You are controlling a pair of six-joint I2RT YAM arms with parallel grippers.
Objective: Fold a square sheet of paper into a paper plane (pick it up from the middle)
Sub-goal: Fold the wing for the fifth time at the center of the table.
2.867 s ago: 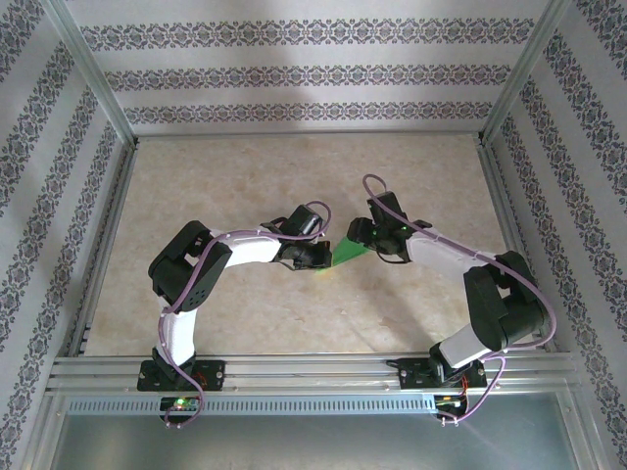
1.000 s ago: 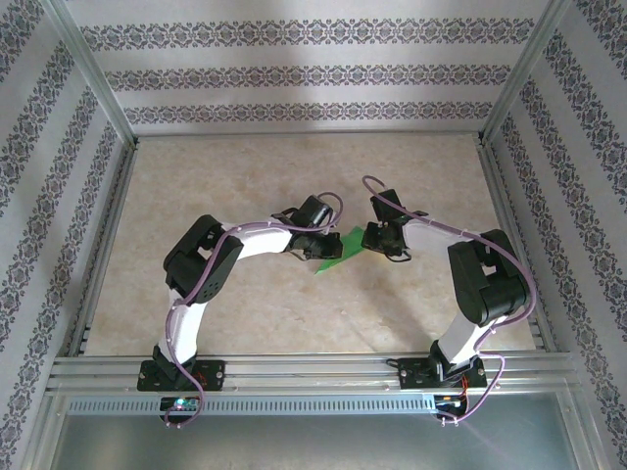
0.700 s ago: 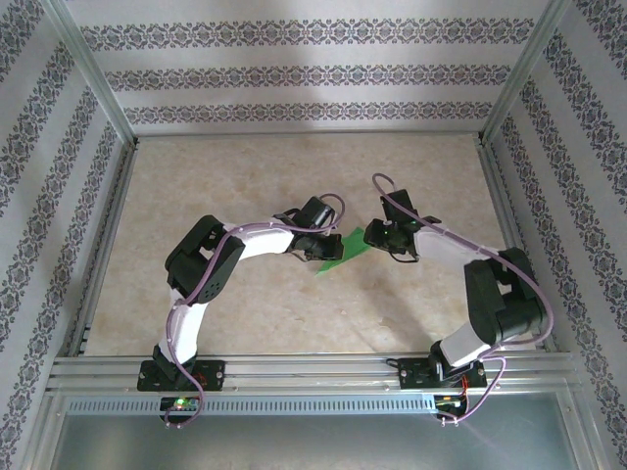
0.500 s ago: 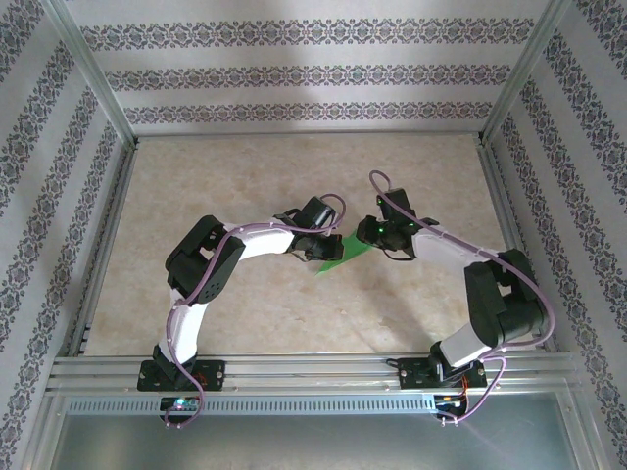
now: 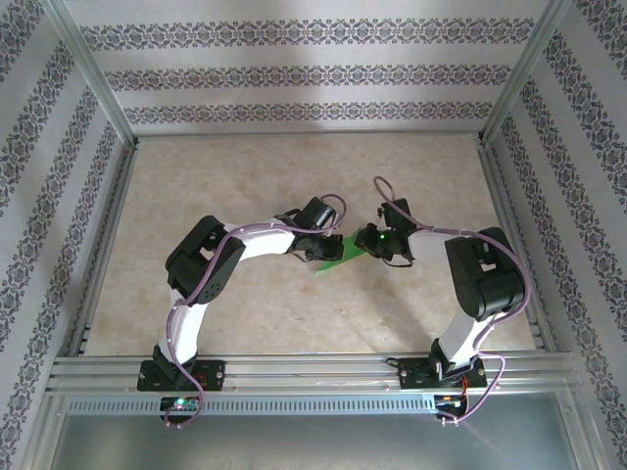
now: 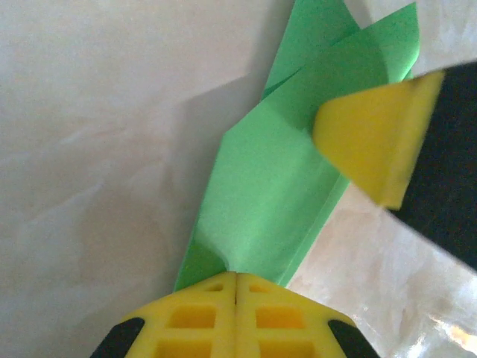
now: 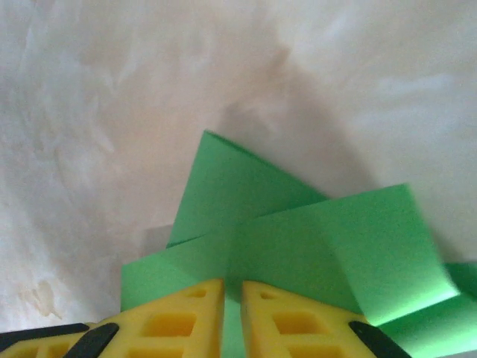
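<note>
Beige marbled worktop (image 5: 245, 166), patterned walls on three sides. Paper plane (image 5: 336, 251), bright green and only partly folded, sits mid-worktop between both arms. Left tool (image 6: 236, 276): pads pressed together, clamped on narrow end of paper, creased body fanning away from it. Right tool (image 7: 232, 289) at opposite, wider end: pads nearly together, slim gap, green layers beneath, seen through gap, not pinched. Left wrist view: one yellow right finger (image 6: 369, 142) lies on top flap. Paper casts shadow on worktop.

Our arms (image 5: 260, 243) wear white-and-black shells and purple cables (image 5: 174, 333); our left gripper (image 6: 236, 277) has yellow fingers (image 6: 190, 317).
</note>
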